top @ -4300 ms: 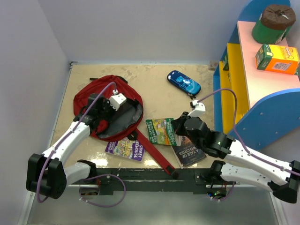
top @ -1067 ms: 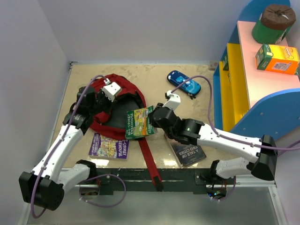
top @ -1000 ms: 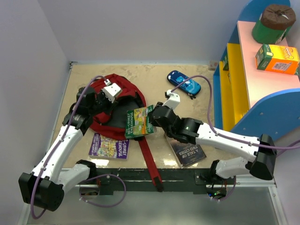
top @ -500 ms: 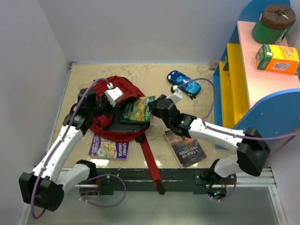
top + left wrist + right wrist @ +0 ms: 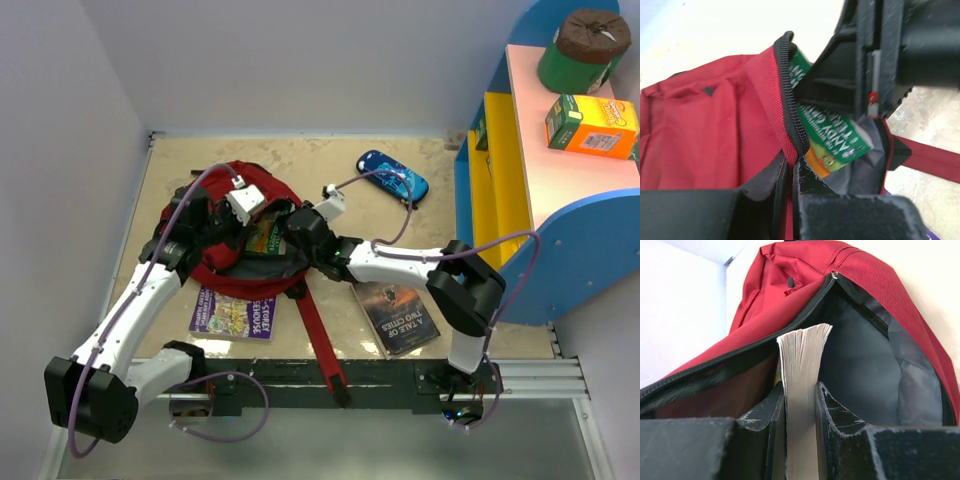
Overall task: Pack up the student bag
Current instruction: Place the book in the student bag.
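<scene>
The student bag point(image 5: 258, 180) lies on the left of the table point(image 5: 300, 150), its zipper rim point(image 5: 789, 100) pinched and lifted by the tightly closed left gripper point(image 5: 790, 172), apparently so that the mouth is held agape. The green book point(image 5: 836, 134) is clamped by the right gripper point(image 5: 799, 395), its fingers pressed onto the pages, and is presented partway inside that mouth. The book's far end is hidden by the lining, so its depth cannot be judged.

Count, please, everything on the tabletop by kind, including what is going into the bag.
Books: 3 (green book, purple book, dark book)
Backpacks: 1 (red backpack)
Pencil cases: 1 (blue pencil case)
Total: 5
</scene>
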Tool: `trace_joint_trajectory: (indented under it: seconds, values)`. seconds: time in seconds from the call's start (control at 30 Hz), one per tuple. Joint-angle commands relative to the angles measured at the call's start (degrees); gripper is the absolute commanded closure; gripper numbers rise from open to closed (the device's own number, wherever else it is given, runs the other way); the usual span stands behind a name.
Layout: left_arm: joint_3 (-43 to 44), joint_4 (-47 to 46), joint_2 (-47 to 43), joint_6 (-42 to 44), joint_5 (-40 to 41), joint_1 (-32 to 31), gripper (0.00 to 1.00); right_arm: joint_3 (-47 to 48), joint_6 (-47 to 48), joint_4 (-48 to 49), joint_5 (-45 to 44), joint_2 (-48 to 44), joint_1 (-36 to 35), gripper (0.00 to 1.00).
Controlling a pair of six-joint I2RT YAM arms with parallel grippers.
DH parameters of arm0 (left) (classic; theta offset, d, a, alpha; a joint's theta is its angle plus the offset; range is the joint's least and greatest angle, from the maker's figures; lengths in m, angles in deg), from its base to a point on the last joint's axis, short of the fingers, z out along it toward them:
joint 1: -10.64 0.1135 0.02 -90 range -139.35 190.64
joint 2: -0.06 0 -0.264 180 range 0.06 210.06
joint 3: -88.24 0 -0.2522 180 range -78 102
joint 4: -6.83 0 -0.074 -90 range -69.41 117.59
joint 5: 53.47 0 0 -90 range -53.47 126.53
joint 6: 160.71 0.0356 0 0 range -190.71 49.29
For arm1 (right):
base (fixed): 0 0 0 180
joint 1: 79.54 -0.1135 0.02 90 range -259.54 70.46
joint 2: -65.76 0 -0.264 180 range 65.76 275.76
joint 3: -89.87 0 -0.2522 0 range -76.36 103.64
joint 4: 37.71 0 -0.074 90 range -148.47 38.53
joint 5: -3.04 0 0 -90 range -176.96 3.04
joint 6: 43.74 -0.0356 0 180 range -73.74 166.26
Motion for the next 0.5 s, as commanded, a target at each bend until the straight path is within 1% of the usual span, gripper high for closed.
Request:
trace_joint_trajectory:
  seconds: [0.0, 0.03, 0.07, 0.1, 0.13, 0.17, 0.2, 0.23, 0.3, 0.33, 0.37, 0.43, 0.47]
  values:
    - [-0.1, -5.7, 2.1, 0.6, 0.2, 1.6, 1.00, 7.7, 9.0, 11.2, 2.4, 2.1, -0.8, 0.98]
    - [-0.1, -6.1, 2.6, 0.4, -0.4, 2.4, 1.00, 8.6, 9.5, 10.0, 3.4, 3.4, -0.8, 0.78]
    - [-0.1, -7.3, 3.1, -0.3, -0.8, 4.1, 1.00, 8.9, 11.1, 7.8, 7.4, 4.2, -0.5, 0.61]
    - [0.2, -7.8, 4.1, -0.7, -1.5, 4.9, 1.00, 9.5, 12.0, 5.4, 8.9, 4.9, -0.4, 0.46]
    - [0.6, -7.9, 4.8, -1.0, -2.1, 5.7, 1.00, 11.7, 12.7, 1.9, 9.7, 6.1, -0.4, 0.28]
    - [0.9, -7.8, 5.3, -1.0, -2.4, 7.0, 1.00, 12.9, 14.5, -5.4, 9.7, 6.4, -0.5, 0.24]
    - [1.1, -7.9, 6.0, -0.7, -2.5, 7.3, 1.00, 13.8, 15.8, -8.8, 9.7, 6.4, -1.0, 0.22]
    - [1.0, -8.1, 6.1, -0.5, -2.2, 7.5, 1.00, 12.7, 17.8, -10.3, 8.5, 5.5, -1.5, 0.20]
    - [0.8, -8.6, 6.0, 0.2, -1.8, 7.9, 1.00, 9.5, 23.0, -11.0, 3.7, 0.5, -4.0, 0.17]
    - [0.6, -8.7, 6.0, 0.4, -1.5, 7.9, 1.00, 5.4, 24.6, -11.0, 2.8, -1.6, -4.5, 0.15]
    - [0.5, -9.0, 6.0, 0.3, -1.5, 8.0, 1.00, 3.0, 27.7, -8.6, 2.3, -6.0, -5.4, 0.15]
    - [0.4, -9.2, 6.1, 0.1, -1.5, 8.1, 1.00, -2.9, 29.4, -7.3, 0.6, -9.7, -6.1, 0.14]
    - [0.4, -9.3, 6.2, 0.0, -1.5, 8.1, 1.00, -4.4, 32.1, -6.1, 0.0, -11.4, -6.5, 0.13]
